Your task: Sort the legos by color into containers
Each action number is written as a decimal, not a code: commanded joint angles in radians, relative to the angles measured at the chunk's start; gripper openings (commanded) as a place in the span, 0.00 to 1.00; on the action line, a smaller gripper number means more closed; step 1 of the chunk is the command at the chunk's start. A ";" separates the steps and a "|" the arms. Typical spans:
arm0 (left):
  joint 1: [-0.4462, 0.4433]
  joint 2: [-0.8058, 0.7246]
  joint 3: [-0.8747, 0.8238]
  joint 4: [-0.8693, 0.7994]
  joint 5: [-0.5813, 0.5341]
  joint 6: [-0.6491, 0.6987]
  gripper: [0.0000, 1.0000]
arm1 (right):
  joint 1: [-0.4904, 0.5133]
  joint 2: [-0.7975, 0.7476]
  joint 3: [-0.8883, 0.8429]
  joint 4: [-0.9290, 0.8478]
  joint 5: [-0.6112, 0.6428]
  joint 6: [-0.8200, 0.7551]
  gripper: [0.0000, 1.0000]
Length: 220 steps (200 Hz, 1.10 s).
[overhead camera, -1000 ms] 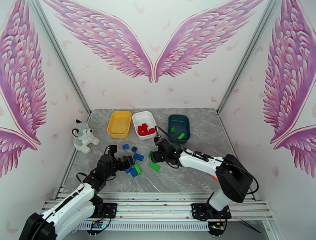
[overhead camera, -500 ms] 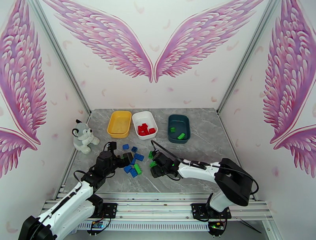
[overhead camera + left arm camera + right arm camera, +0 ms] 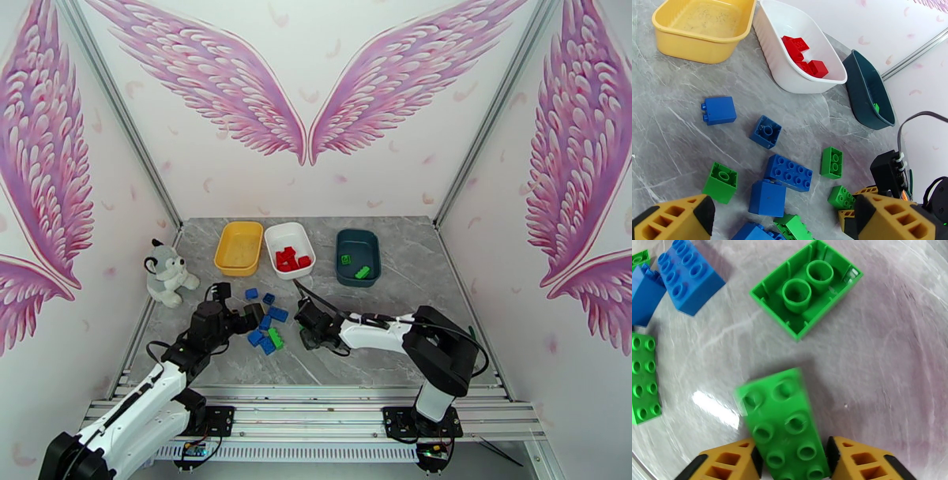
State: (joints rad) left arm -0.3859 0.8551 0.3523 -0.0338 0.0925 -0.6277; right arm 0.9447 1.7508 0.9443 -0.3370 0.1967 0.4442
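Loose blue legos and green legos lie scattered on the grey table between the arms. My left gripper hangs open over this pile, holding nothing. My right gripper sits low on the table, its yellow fingers pressed on both sides of a green brick, studs up. At the back stand three containers: a yellow tray with nothing in it, a white tray holding red legos, and a teal tray holding green legos.
A plush husky sits at the table's left edge. Just beyond my right gripper lies an upturned green brick, with blue bricks and a long green brick to its left. Metal frame posts border the table.
My right gripper has drawn back from near the white tray to the near-centre of the table, dropped low and closed on a green brick. The left arm has barely moved.
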 commanded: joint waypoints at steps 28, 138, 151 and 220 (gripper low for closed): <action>0.015 0.177 0.056 0.125 0.099 -0.002 0.99 | -0.007 -0.056 0.047 -0.038 0.051 -0.019 0.29; 0.000 0.410 0.243 0.182 0.156 0.031 0.99 | -0.335 -0.219 0.122 -0.023 0.191 0.024 0.22; -0.013 0.448 0.262 0.181 0.154 0.041 0.99 | -0.374 -0.191 0.154 -0.028 0.215 0.028 0.22; -0.103 0.574 0.351 0.110 0.101 0.109 0.99 | -0.512 0.006 0.329 -0.034 0.200 0.014 0.56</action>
State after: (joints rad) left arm -0.4664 1.4048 0.6483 0.1188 0.2184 -0.5625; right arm 0.4534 1.7100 1.2194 -0.3630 0.3897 0.4576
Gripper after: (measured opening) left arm 0.987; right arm 0.456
